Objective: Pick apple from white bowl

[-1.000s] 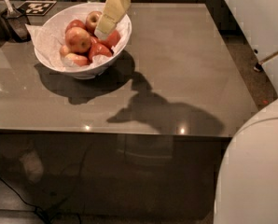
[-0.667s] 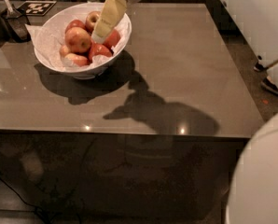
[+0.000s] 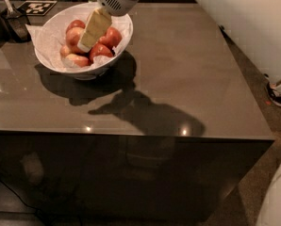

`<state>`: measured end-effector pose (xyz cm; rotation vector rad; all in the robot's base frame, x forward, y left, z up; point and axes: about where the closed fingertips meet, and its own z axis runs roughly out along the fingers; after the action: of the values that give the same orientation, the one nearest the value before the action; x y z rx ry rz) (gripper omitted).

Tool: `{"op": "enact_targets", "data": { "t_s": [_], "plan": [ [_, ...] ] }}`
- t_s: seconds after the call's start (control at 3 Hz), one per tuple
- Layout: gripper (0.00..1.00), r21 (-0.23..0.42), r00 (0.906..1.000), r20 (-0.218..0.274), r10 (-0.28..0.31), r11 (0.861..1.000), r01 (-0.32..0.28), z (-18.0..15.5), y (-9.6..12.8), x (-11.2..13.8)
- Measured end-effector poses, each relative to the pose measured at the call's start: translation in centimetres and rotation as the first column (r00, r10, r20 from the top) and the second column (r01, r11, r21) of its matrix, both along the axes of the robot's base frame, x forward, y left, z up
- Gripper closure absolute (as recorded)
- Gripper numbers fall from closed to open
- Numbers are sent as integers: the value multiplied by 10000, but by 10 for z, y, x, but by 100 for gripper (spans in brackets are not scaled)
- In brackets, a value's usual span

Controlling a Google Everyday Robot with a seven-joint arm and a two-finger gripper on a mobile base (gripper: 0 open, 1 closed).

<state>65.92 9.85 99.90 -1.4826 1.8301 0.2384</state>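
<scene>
The white bowl [image 3: 51,60] stands at the far left of the grey table, lined with crumpled white paper and holding several red and yellow apples [image 3: 100,51]. My gripper [image 3: 86,45] hangs from the white arm at the top and reaches down over the bowl. Its cream fingers [image 3: 94,28] point down-left toward the apples, their tips still above the apples in the middle of the pile.
A fiducial tag card [image 3: 36,6] and a dark holder with a utensil [image 3: 13,18] stand behind the bowl at the far left. The table's [image 3: 187,79] right edge drops to the floor, where a person's shoe [image 3: 276,95] shows. White robot body fills the top right.
The gripper has moved lower and left, closer to the apples, still above the bowl. The view has not shifted, and the bowl sits at the same place in the picture.
</scene>
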Motion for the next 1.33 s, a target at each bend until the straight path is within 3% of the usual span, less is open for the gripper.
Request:
{"op": "enact_targets", "data": {
  "t_s": [0.33,0.67,1.0,1.33],
  "plan": [
    [0,112,9999,111,-18,9999,17,2,3,2],
    [0,636,9990,-433,64,9980,-36,-15,11,6],
    [0,1071,9910,-1339,-16,9941,161,-37,23,14],
    [0,1341,9827,-1847,149,9909,102,-51,35,19]
  ]
}}
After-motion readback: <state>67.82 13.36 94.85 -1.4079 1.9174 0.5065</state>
